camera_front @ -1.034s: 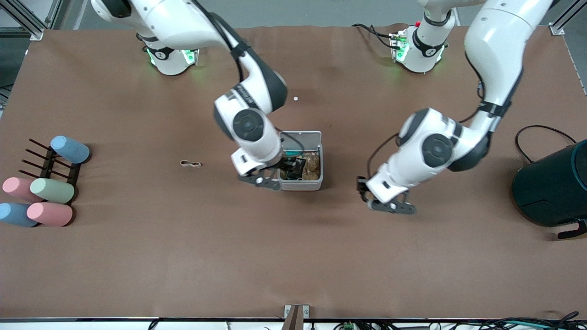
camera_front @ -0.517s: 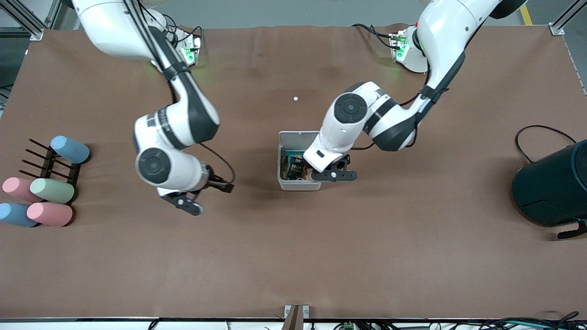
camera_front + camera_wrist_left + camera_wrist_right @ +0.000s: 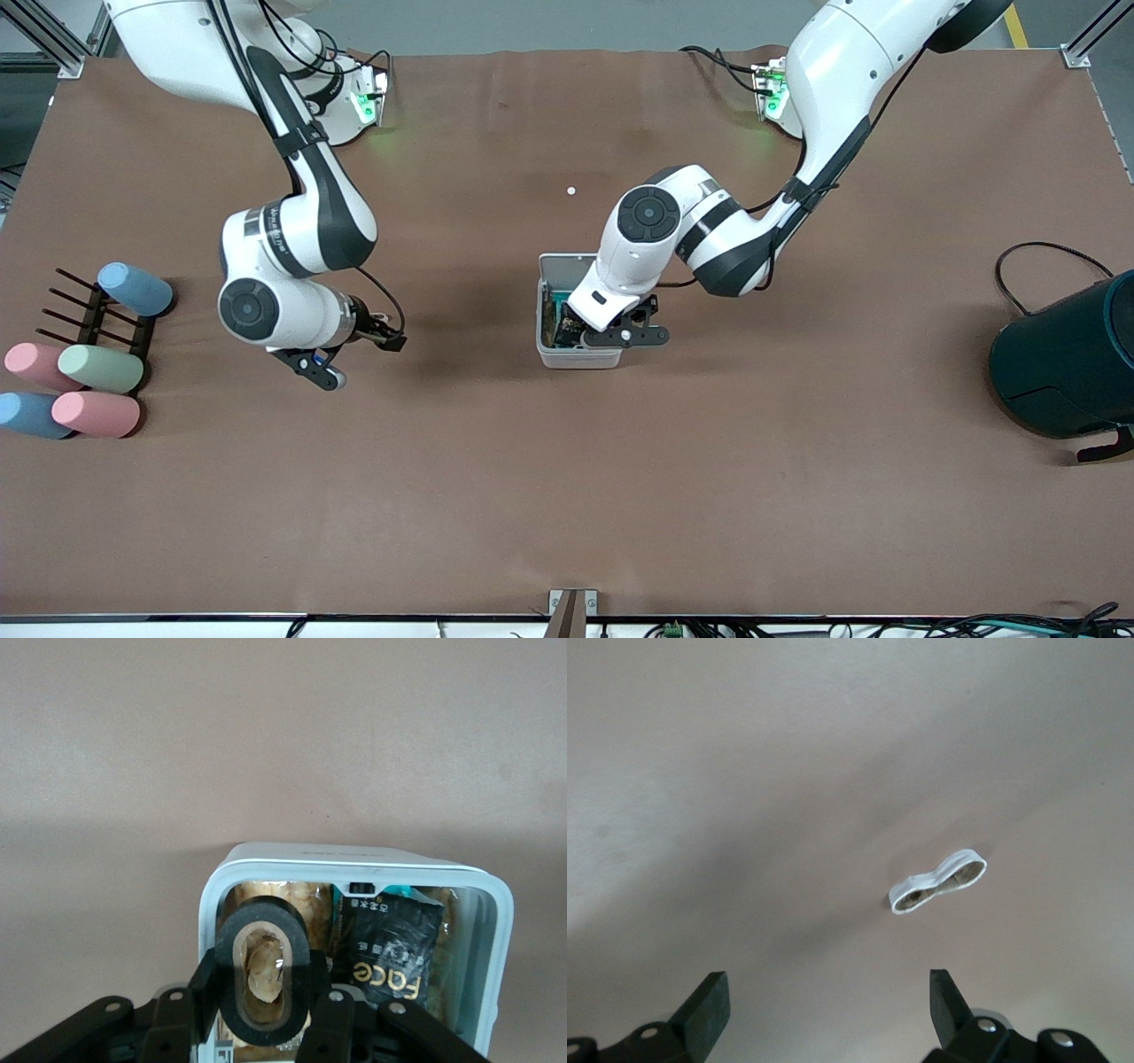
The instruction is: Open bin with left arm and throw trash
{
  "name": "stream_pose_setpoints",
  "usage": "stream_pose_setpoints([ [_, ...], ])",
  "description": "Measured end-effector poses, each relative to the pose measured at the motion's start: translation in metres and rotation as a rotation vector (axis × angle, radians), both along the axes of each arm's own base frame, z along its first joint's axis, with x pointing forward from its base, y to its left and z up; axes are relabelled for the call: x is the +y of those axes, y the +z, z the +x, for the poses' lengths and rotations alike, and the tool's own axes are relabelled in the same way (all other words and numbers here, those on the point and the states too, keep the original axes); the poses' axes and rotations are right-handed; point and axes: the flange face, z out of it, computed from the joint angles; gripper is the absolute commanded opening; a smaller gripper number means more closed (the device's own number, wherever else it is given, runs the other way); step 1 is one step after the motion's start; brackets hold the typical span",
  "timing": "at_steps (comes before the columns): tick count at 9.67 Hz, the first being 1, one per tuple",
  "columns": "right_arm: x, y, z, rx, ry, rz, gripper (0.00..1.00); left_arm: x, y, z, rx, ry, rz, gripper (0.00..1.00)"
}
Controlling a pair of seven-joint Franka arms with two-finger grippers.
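Observation:
The white bin (image 3: 574, 359) stands mid-table with its lid (image 3: 567, 264) raised. The dark snack packet (image 3: 567, 328) lies inside it, and it also shows in the left wrist view (image 3: 390, 948). My left gripper (image 3: 620, 337) hovers over the bin's rim (image 3: 354, 859), opening around the black tape ring (image 3: 263, 974). My right gripper (image 3: 321, 368) is open and empty above the table, toward the right arm's end from the bin. In the right wrist view the beige rubber band (image 3: 937, 881) lies flat on the mat ahead of that gripper (image 3: 824, 1001). The front view hides the band under the right arm.
Several pastel cylinders (image 3: 97, 368) and a dark rack (image 3: 89, 310) sit at the right arm's end. A large dark teal round container (image 3: 1067, 363) with a cable stands at the left arm's end. A small white speck (image 3: 571, 190) lies farther from the camera than the bin.
My right gripper left the bin and moved over the spot where the rubber band lay. My left arm swung from the bare table to over the bin, holding the tape ring.

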Motion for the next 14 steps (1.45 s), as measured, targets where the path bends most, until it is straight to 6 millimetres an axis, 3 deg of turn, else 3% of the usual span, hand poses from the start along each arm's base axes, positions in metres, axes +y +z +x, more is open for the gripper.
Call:
stream_pose_setpoints([
  [1,-0.011,-0.016,-0.021,-0.042,-0.087,-0.016,0.99,0.001,0.002,0.002,-0.006,0.001,0.0,1.0],
  [3,-0.015,-0.03,-0.051,-0.038,-0.211,-0.048,0.99,0.005,0.017,0.007,-0.006,0.009,0.027,1.0],
  [6,-0.014,-0.039,-0.062,-0.016,-0.338,-0.112,0.99,0.02,0.074,0.005,-0.02,0.028,0.109,1.0],
  [7,-0.017,-0.046,-0.065,-0.021,-0.386,-0.147,0.99,0.046,0.098,0.021,-0.039,0.076,0.122,1.0],
  [10,-0.027,-0.074,-0.064,-0.059,-0.516,-0.228,0.98,0.17,0.179,0.077,0.0,0.16,0.129,1.0],
  [11,-0.032,-0.081,-0.061,-0.076,-0.553,-0.231,0.86,0.207,0.201,0.088,0.022,0.139,0.136,1.0],
  [12,-0.036,-0.084,-0.059,-0.084,-0.576,-0.232,0.57,0.237,0.22,0.092,0.039,0.112,0.134,1.0],
  [13,-0.038,-0.086,-0.059,-0.083,-0.584,-0.235,0.35,0.26,0.239,0.091,0.051,0.08,0.125,1.0],
  [14,-0.038,-0.088,-0.06,-0.08,-0.587,-0.238,0.2,0.285,0.26,0.086,0.059,0.052,0.114,1.0],
])
